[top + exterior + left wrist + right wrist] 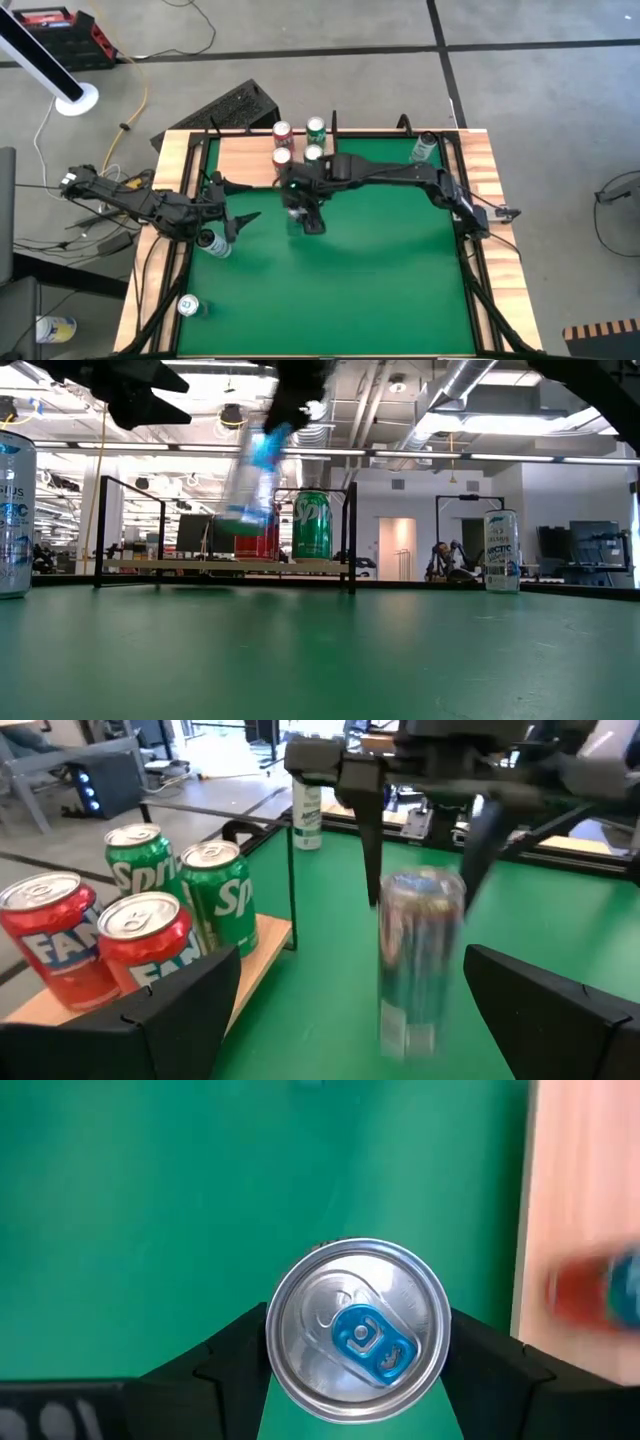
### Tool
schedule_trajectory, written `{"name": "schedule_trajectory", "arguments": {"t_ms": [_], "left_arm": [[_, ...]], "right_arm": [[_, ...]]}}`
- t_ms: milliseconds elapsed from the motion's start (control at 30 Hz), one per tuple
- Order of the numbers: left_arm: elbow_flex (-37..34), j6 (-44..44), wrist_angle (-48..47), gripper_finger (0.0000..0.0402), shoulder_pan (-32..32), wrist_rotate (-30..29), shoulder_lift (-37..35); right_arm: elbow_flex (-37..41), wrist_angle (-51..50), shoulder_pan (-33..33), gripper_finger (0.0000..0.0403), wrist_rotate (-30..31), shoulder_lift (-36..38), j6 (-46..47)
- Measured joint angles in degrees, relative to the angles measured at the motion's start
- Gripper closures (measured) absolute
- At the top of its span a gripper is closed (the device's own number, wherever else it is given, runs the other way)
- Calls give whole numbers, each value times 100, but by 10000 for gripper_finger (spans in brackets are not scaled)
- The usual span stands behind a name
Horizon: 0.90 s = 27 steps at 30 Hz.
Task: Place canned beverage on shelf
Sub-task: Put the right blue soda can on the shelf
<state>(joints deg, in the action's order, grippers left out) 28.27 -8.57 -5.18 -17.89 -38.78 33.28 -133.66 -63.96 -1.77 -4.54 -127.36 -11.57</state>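
Green table (pixel 400 280) in an open workshop with a grey concrete floor (pixel 560 90).
Right gripper (pixel 355 1342) clasps the silver can (pixel 358 1323) at centre; the shelf (pixel 250 160) lies at eleven o'clock; left gripper (pixel 238 222) gapes empty.

A large open lab or workshop hall is shown. A bare concrete floor (pixel 330 30) with loose cables (pixel 135 95) is seen around the green table (pixel 380 280). Beyond it, exposed ceiling ducts (pixel 455 385), strip lights (pixel 520 457), desks with monitors (pixel 590 545) and another robot rig (pixel 450 560) are visible.
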Motion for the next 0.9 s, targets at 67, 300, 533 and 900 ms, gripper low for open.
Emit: {"name": "schedule_trajectory", "arguments": {"t_ms": [67,300,533,900], "left_arm": [[0,-104,11,33,-2,-149,68],[-2,-226,337,33,-2,-411,613],[-9,-176,968,33,-7,-411,1162],[-9,-193,1035,33,-4,-414,1198]], "right_arm": [[6,79,43,137,86,-92,-32],[4,-361,200,137,208,-566,-53],[-1,-605,216,137,166,-671,-93],[3,-679,216,50,160,-656,-197]]}}
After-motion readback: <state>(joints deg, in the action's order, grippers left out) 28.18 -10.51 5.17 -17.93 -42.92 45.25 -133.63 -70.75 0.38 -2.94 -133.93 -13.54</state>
